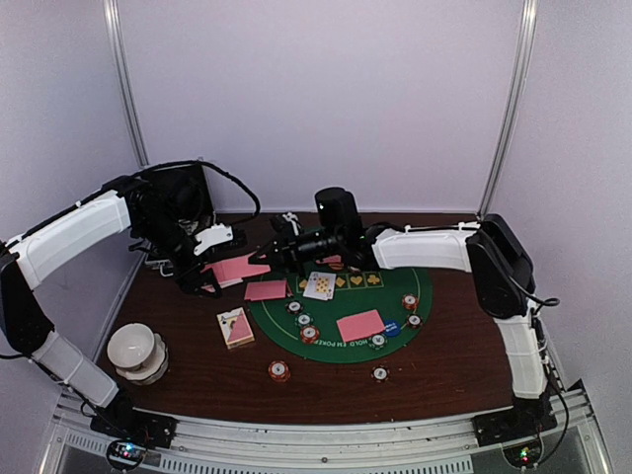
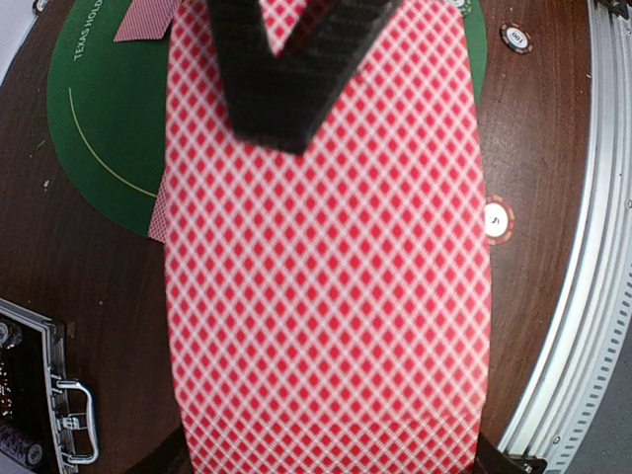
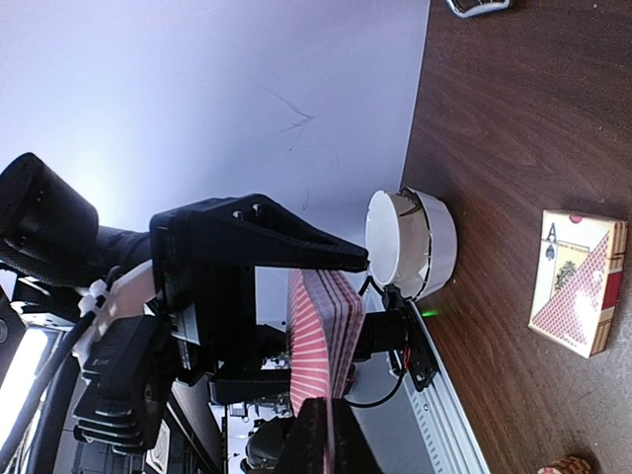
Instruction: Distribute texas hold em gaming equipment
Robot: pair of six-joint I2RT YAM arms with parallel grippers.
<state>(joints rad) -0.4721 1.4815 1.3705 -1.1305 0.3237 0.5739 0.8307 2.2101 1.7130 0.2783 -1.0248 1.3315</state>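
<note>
My left pincer (image 2: 281,118) grips the pink-backed deck (image 2: 326,296), left of centre above the desk (image 1: 197,380). My right pincer (image 3: 326,442) is closing at its edge. Cards (image 1: 360,325) and chips (image 1: 309,334) already lie on the green mat (image 1: 346,353); I judge most dealing remains.

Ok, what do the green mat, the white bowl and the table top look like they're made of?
Green mat: matte with printed markings, probably felt or fabric. White bowl: smooth and slightly glossy, likely ceramic or hard plastic. Table top: dark brown with faint grain, either wood or wood-look laminate; I cannot tell which.
</note>
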